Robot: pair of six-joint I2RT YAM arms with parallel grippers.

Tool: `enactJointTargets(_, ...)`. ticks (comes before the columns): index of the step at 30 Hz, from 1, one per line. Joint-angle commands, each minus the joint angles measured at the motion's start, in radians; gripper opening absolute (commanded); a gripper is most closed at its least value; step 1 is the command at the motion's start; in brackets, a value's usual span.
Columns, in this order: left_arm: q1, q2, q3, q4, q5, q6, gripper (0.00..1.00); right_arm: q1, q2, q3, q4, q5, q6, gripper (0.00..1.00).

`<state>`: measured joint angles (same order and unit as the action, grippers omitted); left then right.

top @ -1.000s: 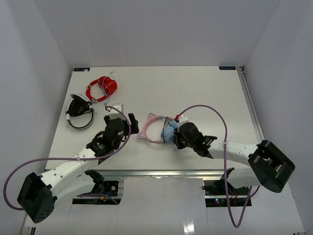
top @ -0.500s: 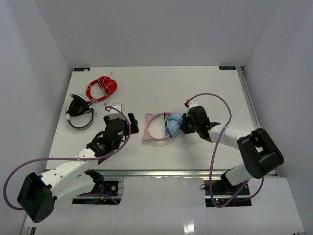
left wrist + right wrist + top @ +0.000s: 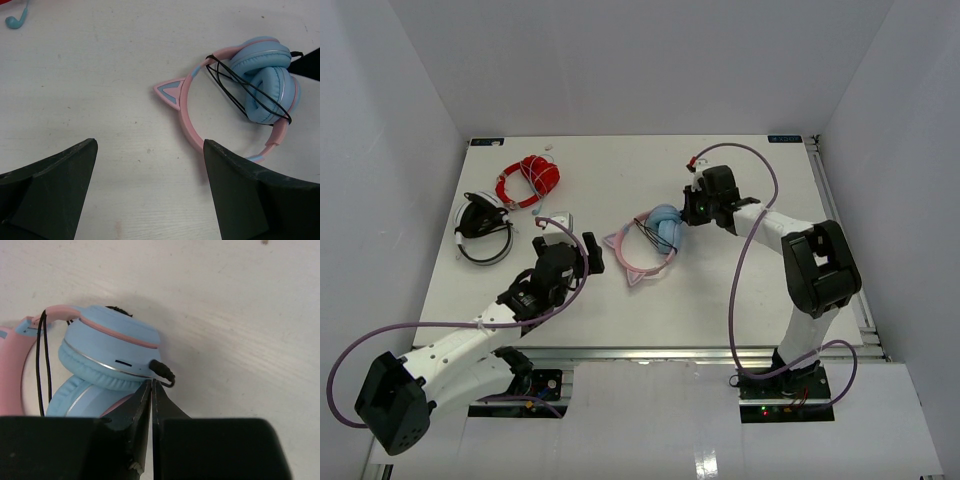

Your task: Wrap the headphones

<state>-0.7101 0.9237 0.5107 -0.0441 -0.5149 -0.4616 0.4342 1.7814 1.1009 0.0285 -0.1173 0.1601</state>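
The headphones [image 3: 655,235] lay at eight o'clock from our right jaws, pressed together just beside the earcup [image 3: 112,347]; our left jaws, spread, sat farther off.

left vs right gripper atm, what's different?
The left gripper is open, jaws wide; the right gripper is shut, fingers pressed together. The left gripper sits short of the headphones, touching nothing; the right gripper's tips are at the light-blue earcup, just under the cable plug. Whether it pinches anything cannot be told. Only the right one points at the headphones.
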Motion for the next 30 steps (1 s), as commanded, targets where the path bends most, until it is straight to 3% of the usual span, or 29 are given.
enactJointTargets(1, -0.006, -0.019, -0.008, 0.006, -0.019, -0.007, 0.98, -0.054, 0.074, 0.166, -0.114, -0.035, -0.074, 0.09)
enactJointTargets(4, -0.007, -0.020, -0.009, 0.006, -0.019, -0.007, 0.98, -0.077, 0.090, 0.215, -0.186, -0.038, -0.090, 0.11)
enactJointTargets(10, -0.011, -0.023, -0.015, 0.027, 0.010, 0.012, 0.98, -0.074, -0.104, 0.125, -0.217, -0.018, -0.064, 0.13)
enactJointTargets(16, -0.011, -0.020, -0.020, 0.035, 0.026, 0.021, 0.98, -0.058, -0.217, 0.114, -0.276, -0.026, -0.073, 0.25)
enactJointTargets(19, -0.012, -0.026, -0.020, 0.036, 0.030, 0.024, 0.98, -0.048, -0.230, 0.113, -0.297, -0.041, -0.063, 0.25)
enactJointTargets(28, -0.014, -0.050, -0.035, 0.070, 0.062, 0.045, 0.98, 0.191, -0.181, 0.130, -0.292, 0.187, -0.040, 0.24)
enactJointTargets(29, -0.014, -0.053, -0.037, 0.070, 0.061, 0.046, 0.98, 0.197, -0.177, 0.124, -0.287, 0.214, -0.037, 0.29)
enactJointTargets(30, -0.015, -0.055, -0.037, 0.070, 0.059, 0.045, 0.98, 0.201, -0.177, 0.110, -0.277, 0.255, -0.032, 0.39)
